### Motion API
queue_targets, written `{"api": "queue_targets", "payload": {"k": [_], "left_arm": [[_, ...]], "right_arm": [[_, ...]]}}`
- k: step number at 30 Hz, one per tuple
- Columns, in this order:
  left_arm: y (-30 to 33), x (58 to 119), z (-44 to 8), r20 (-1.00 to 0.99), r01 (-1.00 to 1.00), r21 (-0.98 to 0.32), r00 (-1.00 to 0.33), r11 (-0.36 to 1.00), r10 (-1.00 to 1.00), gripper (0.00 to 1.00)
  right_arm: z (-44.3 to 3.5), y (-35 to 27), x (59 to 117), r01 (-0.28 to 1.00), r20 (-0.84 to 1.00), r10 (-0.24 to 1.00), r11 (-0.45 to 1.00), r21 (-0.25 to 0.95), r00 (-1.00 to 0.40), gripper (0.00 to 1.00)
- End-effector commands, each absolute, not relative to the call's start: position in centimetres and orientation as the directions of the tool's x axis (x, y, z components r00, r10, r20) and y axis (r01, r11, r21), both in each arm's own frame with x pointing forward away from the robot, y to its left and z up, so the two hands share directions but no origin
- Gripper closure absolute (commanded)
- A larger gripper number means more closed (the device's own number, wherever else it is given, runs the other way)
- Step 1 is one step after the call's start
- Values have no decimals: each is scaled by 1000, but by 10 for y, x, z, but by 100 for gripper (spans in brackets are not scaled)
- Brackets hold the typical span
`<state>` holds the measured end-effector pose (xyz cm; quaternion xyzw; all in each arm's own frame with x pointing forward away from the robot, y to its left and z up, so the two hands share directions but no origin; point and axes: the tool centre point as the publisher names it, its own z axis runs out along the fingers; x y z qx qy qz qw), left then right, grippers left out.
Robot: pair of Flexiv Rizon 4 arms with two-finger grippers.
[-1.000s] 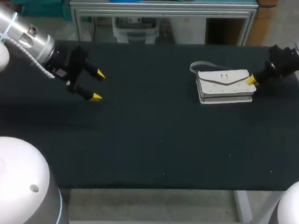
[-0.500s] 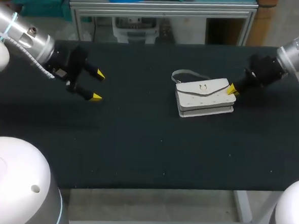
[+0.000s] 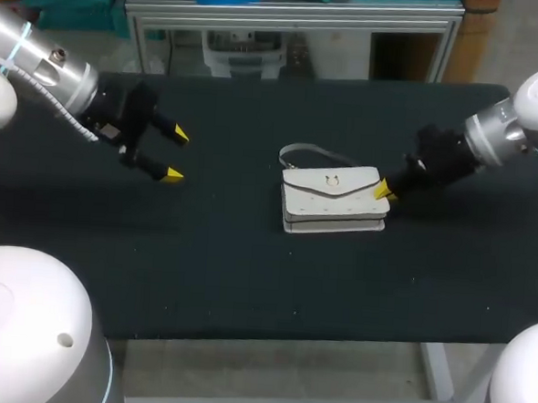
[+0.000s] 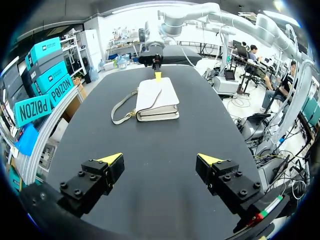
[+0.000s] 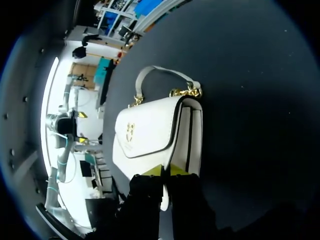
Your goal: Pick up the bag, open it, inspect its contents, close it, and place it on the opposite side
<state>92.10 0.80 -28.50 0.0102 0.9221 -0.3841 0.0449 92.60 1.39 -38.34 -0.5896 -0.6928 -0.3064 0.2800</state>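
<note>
A white handbag with a gold clasp lies flat near the middle of the black table, its strap looped behind it. My right gripper is shut, its yellow tips pressed against the bag's right end; in the right wrist view the tips meet at the edge of the bag by its flap. My left gripper hovers open over the left of the table, well apart from the bag. In the left wrist view the bag lies far ahead of the open left gripper, with my right arm behind it.
The table's front edge runs across the lower part of the head view. An aluminium frame stands behind the table's far edge.
My right gripper has moved left across the table, and the bag has slid with it from the right side to near the middle. The left arm has not moved.
</note>
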Motion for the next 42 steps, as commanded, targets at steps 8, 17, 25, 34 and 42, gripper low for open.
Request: {"api": "queue_targets", "payload": {"k": [8, 17, 25, 34, 42], "left_arm": [[8, 921, -286, -93, 55, -710, -996, 702, -17, 0], [8, 921, -286, -93, 55, -710, -996, 702, -17, 0], [8, 921, -286, -93, 55, -710, -996, 702, -17, 0], [8, 921, -286, -93, 55, -710, -996, 702, -17, 0], [8, 921, -286, -93, 55, -710, -996, 702, -17, 0]], "right_arm": [[-391, 41, 917, 982, 747, 638, 88, 169, -186, 100], [-386, 56, 913, 978, 764, 610, 120, 173, -210, 100], [-388, 82, 920, 973, 775, 589, 160, 168, -231, 100], [-383, 104, 916, 973, 753, 619, 95, 211, -224, 100], [-382, 118, 910, 974, 762, 611, 68, 218, -213, 100]]}}
